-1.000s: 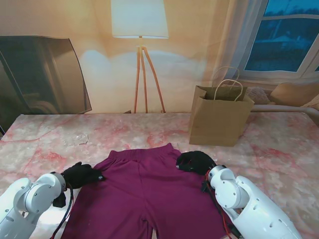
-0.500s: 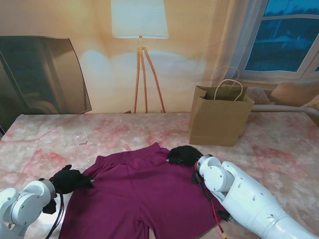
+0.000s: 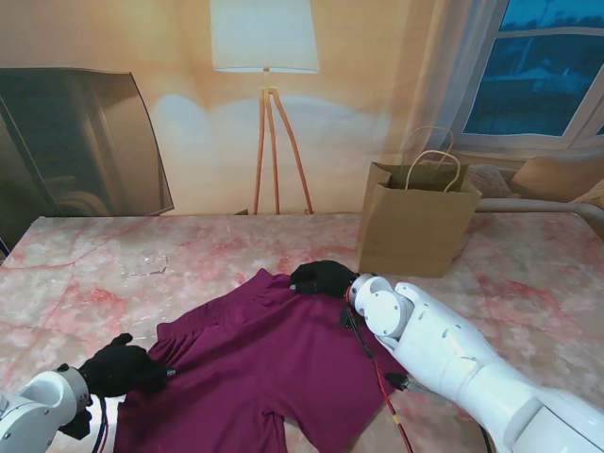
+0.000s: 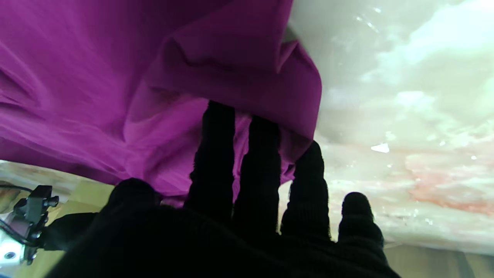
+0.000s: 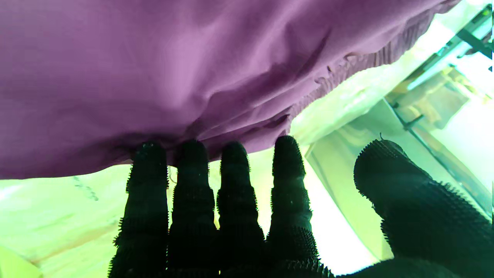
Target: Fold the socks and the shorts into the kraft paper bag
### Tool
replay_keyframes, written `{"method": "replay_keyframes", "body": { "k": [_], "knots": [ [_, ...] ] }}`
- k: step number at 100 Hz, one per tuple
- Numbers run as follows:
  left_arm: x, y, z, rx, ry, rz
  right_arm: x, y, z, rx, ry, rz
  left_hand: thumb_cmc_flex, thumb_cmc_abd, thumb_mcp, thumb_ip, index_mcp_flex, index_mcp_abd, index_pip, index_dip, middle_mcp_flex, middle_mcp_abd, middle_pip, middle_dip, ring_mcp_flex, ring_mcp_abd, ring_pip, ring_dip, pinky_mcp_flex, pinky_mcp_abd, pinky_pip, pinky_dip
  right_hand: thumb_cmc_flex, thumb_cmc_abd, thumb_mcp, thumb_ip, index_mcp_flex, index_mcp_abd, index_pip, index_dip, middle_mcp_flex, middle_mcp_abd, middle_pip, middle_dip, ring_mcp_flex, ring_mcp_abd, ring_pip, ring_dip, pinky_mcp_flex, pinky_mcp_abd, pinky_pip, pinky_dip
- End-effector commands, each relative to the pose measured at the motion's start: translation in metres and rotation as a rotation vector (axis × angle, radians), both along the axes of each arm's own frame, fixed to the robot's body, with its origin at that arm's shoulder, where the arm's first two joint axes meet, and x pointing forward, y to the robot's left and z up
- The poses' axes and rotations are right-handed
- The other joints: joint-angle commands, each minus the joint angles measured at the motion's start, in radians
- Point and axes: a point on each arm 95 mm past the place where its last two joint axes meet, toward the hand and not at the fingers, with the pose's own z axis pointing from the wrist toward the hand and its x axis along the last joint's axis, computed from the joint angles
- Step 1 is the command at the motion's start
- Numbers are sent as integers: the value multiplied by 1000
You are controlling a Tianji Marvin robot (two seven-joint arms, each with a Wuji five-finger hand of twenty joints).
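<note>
shorts point(image 3: 274, 363) on table point(image 3: 85, 274), bag point(image 3: 415, 226) behind right

We have rotated the shorts point(image 3: 264, 363): right hand point(image 3: 323, 277) moved farther, left hand point(image 3: 121, 366) nearer.

One shorts point(image 3: 255, 363), one bag point(image 3: 413, 230), apparently no socks.

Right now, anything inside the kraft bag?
Cannot tell. The kraft paper bag stands upright with its mouth open and handles up, but its front wall hides the inside. The shorts are still on the table, touched by both robot hands; no socks are visible.
</note>
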Motion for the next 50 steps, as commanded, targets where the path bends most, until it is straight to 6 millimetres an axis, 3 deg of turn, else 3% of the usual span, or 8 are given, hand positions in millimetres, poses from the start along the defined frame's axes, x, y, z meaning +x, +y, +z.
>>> {"method": "replay_keyframes", "body": {
  "k": [1,16,28,43,50],
  "knots": [
    [-4,-3,2,-1,-38,5,-7,7,5,28,-23,17,-43,-11,5,71,-43,-20,-26,4,-52,39,5,-5,16,10,-5,8,-1,36,20,42,-50,8,-23,47,-34,-1,-15,-8,-30,-27,-12,-10,-26,1,-26,-19,-19,-32,-18,-28],
    [2,-10,18,-24,-197,9,-26,1,24,86,-110,11,-42,-68,16,87,-121,-29,-75,1,-178,14,-53,-52,-4,-7,-38,-2,41,75,79,60,-51,3,-28,47,-37,-9,-11,-7,-31,-34,-3,-6,-19,5,-17,-16,-16,-31,-11,-19],
    [17,-23,29,-82,-294,30,-46,-8,38,112,-171,5,-1,-125,48,93,-111,11,-91,2,-188,-7,-61,-83,-6,-32,-76,-32,42,72,126,47,-49,4,-32,47,-32,-9,-9,-8,-15,-31,3,-5,2,2,-9,-11,2,-33,1,-9],
    [42,-50,34,-177,-340,-4,-74,-22,39,121,-192,1,68,-158,113,68,-132,47,-142,-36,-199,-41,-72,-125,-41,-84,-121,-88,5,14,120,-15,-31,2,-24,48,4,10,2,-6,39,-19,30,5,64,9,17,3,56,-30,34,5],
    [55,-63,33,-211,-336,-39,-88,-29,35,116,-184,3,87,-148,135,37,-139,40,-147,-47,-206,-56,-73,-148,-82,-114,-141,-124,-2,-31,1,-91,-13,6,-9,52,25,14,7,-4,61,-13,41,9,88,13,27,10,80,-31,47,8]
  ]
}}
